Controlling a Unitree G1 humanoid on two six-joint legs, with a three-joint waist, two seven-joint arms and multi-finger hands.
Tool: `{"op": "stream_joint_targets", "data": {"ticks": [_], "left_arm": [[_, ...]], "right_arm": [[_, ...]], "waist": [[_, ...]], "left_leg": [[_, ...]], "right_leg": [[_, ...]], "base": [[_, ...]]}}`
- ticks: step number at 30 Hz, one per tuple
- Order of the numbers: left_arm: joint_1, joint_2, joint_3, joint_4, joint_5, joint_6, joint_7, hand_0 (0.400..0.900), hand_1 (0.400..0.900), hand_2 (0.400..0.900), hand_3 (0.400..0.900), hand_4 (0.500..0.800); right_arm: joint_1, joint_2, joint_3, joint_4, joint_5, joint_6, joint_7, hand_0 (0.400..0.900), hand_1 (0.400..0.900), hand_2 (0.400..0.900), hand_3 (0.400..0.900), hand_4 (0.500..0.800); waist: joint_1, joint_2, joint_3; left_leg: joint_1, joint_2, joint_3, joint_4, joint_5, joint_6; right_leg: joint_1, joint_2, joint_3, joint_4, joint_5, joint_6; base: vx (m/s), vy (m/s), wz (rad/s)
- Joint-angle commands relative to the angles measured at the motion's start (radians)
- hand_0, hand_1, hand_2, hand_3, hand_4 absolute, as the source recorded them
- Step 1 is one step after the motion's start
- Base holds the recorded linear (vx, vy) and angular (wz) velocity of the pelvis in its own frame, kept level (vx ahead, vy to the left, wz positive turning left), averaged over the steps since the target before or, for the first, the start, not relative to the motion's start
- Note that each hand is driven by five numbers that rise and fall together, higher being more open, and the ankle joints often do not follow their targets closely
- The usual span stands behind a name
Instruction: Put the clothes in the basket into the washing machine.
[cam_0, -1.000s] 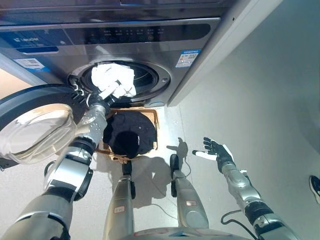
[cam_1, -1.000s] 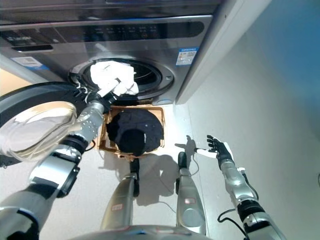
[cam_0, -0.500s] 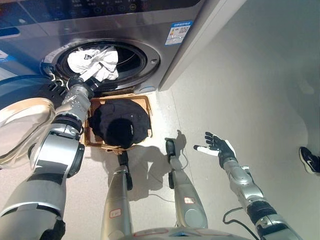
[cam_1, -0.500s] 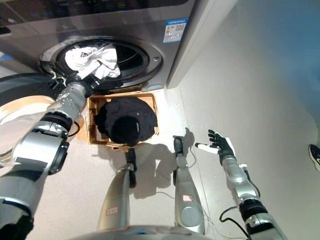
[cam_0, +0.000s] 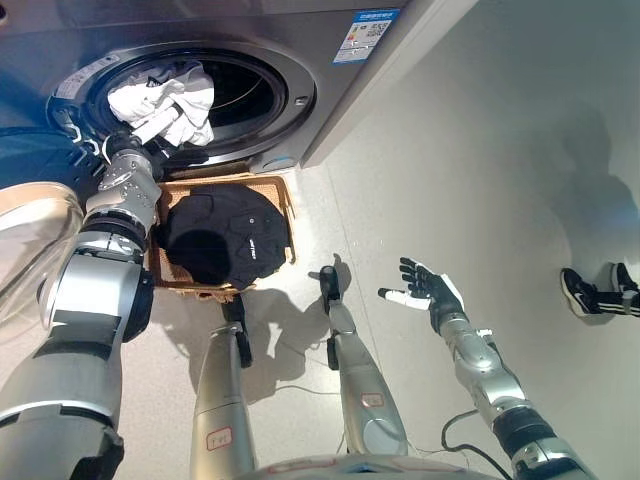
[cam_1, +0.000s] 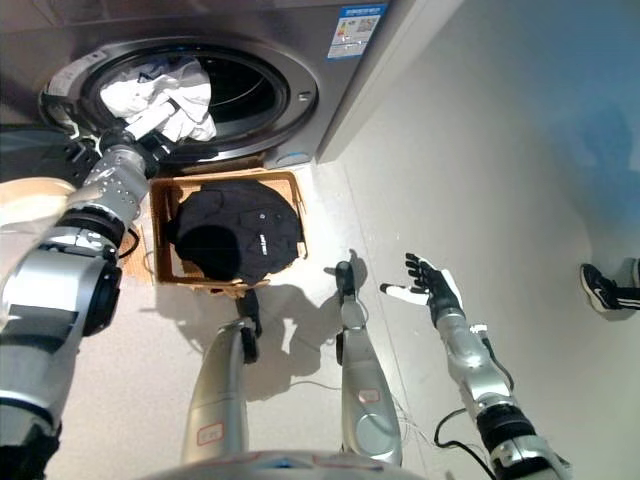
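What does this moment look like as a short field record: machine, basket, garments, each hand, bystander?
washing machine: door open, drum exposed
white garment: at the drum mouth, partly inside
left hand: at the drum mouth, gripping the white garment
basket: on the floor just below the drum opening
black garment: fills the basket
right hand: open, holds nothing, out over the floor
person's shoes: at right edge

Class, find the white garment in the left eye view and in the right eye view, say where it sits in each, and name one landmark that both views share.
Left eye view: the white garment is at upper left, in the washing machine's round opening.
Right eye view: the white garment is again at upper left, in that opening.
Shared landmark: the wicker basket holding the black garment, on the floor just below the opening.
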Motion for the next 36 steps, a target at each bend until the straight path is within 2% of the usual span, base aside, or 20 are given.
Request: {"op": "stream_joint_targets", "data": {"ticks": [1,8,9,10,11,16,23,36], "left_arm": [[-0.094,0.048,0.016,-0.006,-0.005,-0.083,0.001,0.4,0.4,0.4,0.4,0.5],[-0.165,0.054,-0.052,-0.048,-0.061,-0.095,-0.016,0.4,0.4,0.4,0.4,0.5],[-0.184,0.053,-0.068,-0.066,-0.071,-0.101,-0.017,0.622,0.622,0.622,0.622,0.633],[-0.193,0.052,-0.076,-0.075,-0.08,-0.106,-0.018,0.727,0.727,0.727,0.727,0.696],[-0.197,0.048,-0.081,-0.094,-0.094,-0.115,-0.016,0.9,0.9,0.9,0.9,0.8],[-0.168,0.023,-0.087,-0.141,-0.094,-0.133,-0.006,0.9,0.9,0.9,0.9,0.8],[-0.145,0.022,-0.079,-0.082,-0.047,-0.106,-0.016,0.9,0.9,0.9,0.9,0.8],[-0.124,0.019,-0.075,-0.083,-0.024,-0.106,-0.013,0.9,0.9,0.9,0.9,0.8]], "right_arm": [[0.062,-0.093,-0.049,-0.005,-0.007,-0.047,-0.018,0.9,0.9,0.9,0.9,0.8],[0.079,-0.115,-0.063,-0.013,0.005,-0.049,-0.007,0.9,0.9,0.9,0.9,0.8],[0.085,-0.118,-0.067,-0.016,0.006,-0.05,-0.006,0.9,0.9,0.9,0.9,0.8],[0.089,-0.118,-0.072,-0.02,0.007,-0.051,-0.005,0.9,0.9,0.9,0.9,0.8],[0.097,-0.115,-0.075,-0.021,0.005,-0.05,-0.006,0.9,0.9,0.9,0.9,0.8],[0.122,-0.107,-0.079,-0.035,-0.005,-0.051,-0.008,0.9,0.9,0.9,0.9,0.8],[0.12,-0.115,-0.069,-0.03,-0.015,-0.051,-0.001,0.9,0.9,0.9,0.9,0.8],[0.117,-0.121,-0.069,-0.024,-0.009,-0.06,-0.002,0.9,0.9,0.9,0.9,0.8]], "waist": [[0.013,0.021,-0.063],[0.004,0.036,-0.082],[0.003,0.038,-0.085],[0.005,0.04,-0.086],[0.006,0.042,-0.085],[0.016,0.055,-0.082],[0.015,0.062,-0.092],[0.024,0.066,-0.1]], "left_leg": [[0.05,-0.03,-0.089,-0.101,0.016,-0.115],[0.055,-0.039,-0.073,-0.083,-0.004,-0.103],[0.052,-0.042,-0.071,-0.079,-0.006,-0.102],[0.051,-0.044,-0.07,-0.079,-0.008,-0.1],[0.049,-0.046,-0.07,-0.078,-0.009,-0.099],[0.051,-0.055,-0.074,-0.091,-0.003,-0.098],[0.047,-0.054,-0.083,-0.105,0.003,-0.101],[0.029,-0.058,-0.108,-0.119,0.017,-0.104]], "right_leg": [[0.154,-0.037,-0.027,-0.043,0.077,0.03],[0.163,-0.05,-0.02,-0.048,0.107,0.043],[0.163,-0.052,-0.021,-0.05,0.106,0.043],[0.164,-0.053,-0.023,-0.052,0.104,0.043],[0.165,-0.055,-0.025,-0.054,0.102,0.042],[0.172,-0.059,-0.039,-0.062,0.094,0.042],[0.168,-0.054,-0.04,-0.066,0.079,0.037],[0.167,-0.047,-0.048,-0.084,0.073,0.033]], "base": [[0.0,0.0,0.0],[0.02,0.022,-0.06],[0.03,0.02,0.01],[0.03,0.012,0.04],[0.02,0.006,0.04],[0.02,0.0,0.09],[0.01,-0.024,0.04],[0.0,-0.021,0.04]]}}
